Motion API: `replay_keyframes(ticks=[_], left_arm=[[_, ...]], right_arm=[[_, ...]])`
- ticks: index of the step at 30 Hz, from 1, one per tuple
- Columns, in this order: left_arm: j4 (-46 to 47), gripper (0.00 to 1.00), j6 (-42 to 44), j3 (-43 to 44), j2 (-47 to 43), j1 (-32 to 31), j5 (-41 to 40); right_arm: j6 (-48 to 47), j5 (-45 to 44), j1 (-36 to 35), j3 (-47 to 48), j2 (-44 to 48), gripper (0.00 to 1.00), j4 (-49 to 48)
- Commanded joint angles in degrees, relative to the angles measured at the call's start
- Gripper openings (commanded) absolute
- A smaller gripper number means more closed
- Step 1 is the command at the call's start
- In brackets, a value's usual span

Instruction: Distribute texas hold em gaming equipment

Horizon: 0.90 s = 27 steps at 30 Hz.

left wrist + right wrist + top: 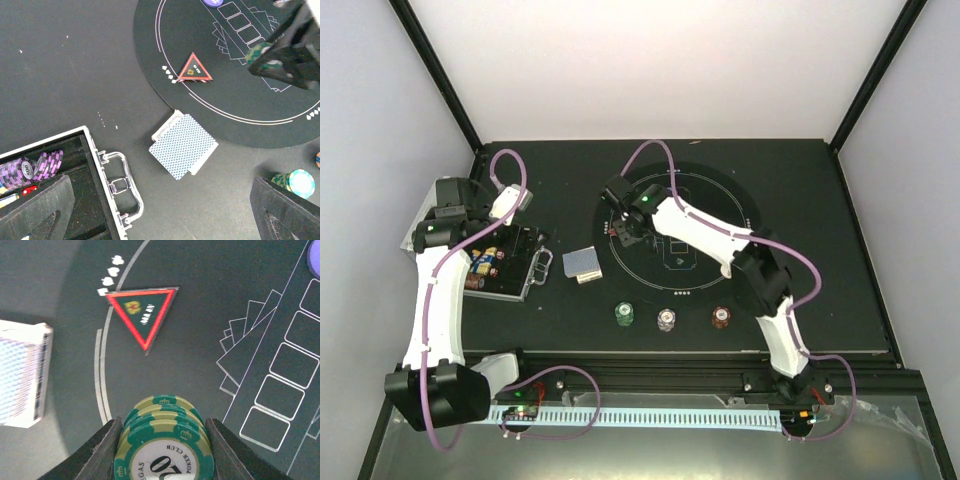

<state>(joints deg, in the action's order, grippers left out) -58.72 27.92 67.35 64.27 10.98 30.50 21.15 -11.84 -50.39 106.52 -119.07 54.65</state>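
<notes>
**Light:** even, diffuse, from overhead. White enclosure walls [660, 60] beyond the far edge of the matte black table surface [560, 170] are nearly washed out; the surface itself reads dark and flat.
**Shadows:** faint, soft-edged.
**Overhead view:** sharp throughout.
**Left wrist view:** grey-blue-backed deck of playing cards [183, 145] crisp; right gripper's fingers blurred.
**Right wrist view:** stack of green-and-cream striped poker chips [165, 440] sharp (very close to the lens); red-bordered triangular marker [142, 315] slightly softer; deck smeared; upper left corner dim.
</notes>
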Motion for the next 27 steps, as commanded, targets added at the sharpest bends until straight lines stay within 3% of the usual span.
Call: replay_keyframes(ticks=[1, 11, 24, 27], left_arm=[[-1.22, 0.99, 1.03, 2.08, 0.73, 0.78, 1.58], [-0.39, 0.99, 1.00, 2.29, 1.85, 0.84, 2.61], [0.10, 0.99, 1.29, 1.81, 1.96, 0.89, 2.98], [0.14, 0.99, 1.26, 1.82, 2.00, 0.93, 3.06]], right_arm=[[-3.04, 0.10, 1.88, 4.53, -6.08, 0.36, 1.48], [-4.26, 3.08, 4.43, 4.90, -13.85, 0.36, -2.22], [-3.36, 4.89, 4.65, 5.00, -17.34, 0.37, -5.30], [-2.98, 4.72, 4.80, 4.22, -16.92, 0.50, -5.41]])
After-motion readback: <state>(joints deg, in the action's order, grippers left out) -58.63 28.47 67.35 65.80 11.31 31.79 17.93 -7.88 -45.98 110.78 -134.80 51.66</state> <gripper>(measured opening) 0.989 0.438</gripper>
